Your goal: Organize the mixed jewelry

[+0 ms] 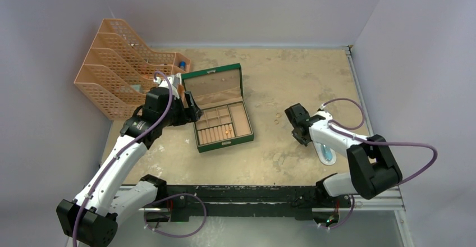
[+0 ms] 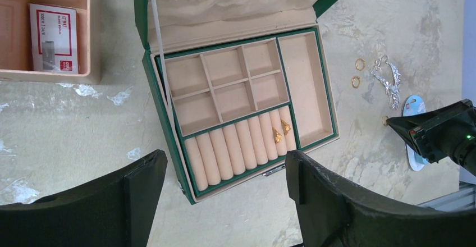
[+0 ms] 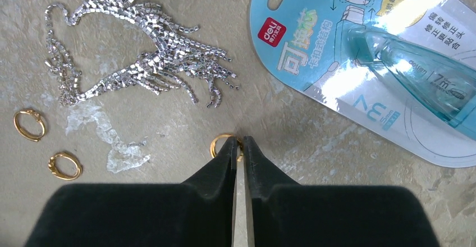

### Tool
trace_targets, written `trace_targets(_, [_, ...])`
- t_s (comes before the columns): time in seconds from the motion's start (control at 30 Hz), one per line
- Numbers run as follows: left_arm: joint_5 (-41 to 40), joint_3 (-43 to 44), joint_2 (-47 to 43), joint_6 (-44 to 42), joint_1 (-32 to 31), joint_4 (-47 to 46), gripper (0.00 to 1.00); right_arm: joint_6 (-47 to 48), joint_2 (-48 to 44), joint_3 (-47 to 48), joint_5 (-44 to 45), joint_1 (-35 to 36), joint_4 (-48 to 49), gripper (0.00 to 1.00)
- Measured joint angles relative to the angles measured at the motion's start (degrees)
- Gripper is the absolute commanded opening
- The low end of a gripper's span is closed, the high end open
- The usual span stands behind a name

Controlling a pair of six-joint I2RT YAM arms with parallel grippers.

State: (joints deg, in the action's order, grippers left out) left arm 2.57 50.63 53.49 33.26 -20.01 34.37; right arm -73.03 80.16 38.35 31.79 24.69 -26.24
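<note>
In the right wrist view my right gripper is down on the table, its jaws pinched nearly together on the edge of a small gold ring. Two more gold rings lie to the left, below the silvery chain tangle. My left gripper is open and empty, hovering over the left edge of the open green box. Two gold pieces sit in the box's ring rolls. From above, the right gripper is right of the box and the left gripper is at its left side.
A light-blue packet lies just right of the right gripper, and also shows from above. An orange mesh file rack stands at the back left, behind the box. A carton with a red-and-white label sits in the rack.
</note>
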Motion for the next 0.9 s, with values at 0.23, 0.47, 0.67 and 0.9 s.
trace_targets(0.23, [0.44, 0.00, 0.00, -0.02, 0.00, -0.04, 0.77, 1.75, -1.86, -1.36, -2.40, -0.35, 2.29, 0.00])
trace_targets(0.47, [5.95, -0.46, 1.03, -0.11, 0.00, -1.70, 0.78, 5.16, -5.44, -2.38, -7.50, -0.11, 5.25, 0.00])
trace_targets(0.67, [13.81, -0.68, 4.57, 0.52, 0.00, -3.74, 0.79, 8.50, -10.51, -2.40, -11.52, 4.09, 12.92, 0.00])
trace_targets(0.9, [25.77, -2.60, 8.09, 5.62, 0.00, -10.23, 0.78, 11.47, -10.12, 1.31, -13.64, 18.75, 23.08, 0.00])
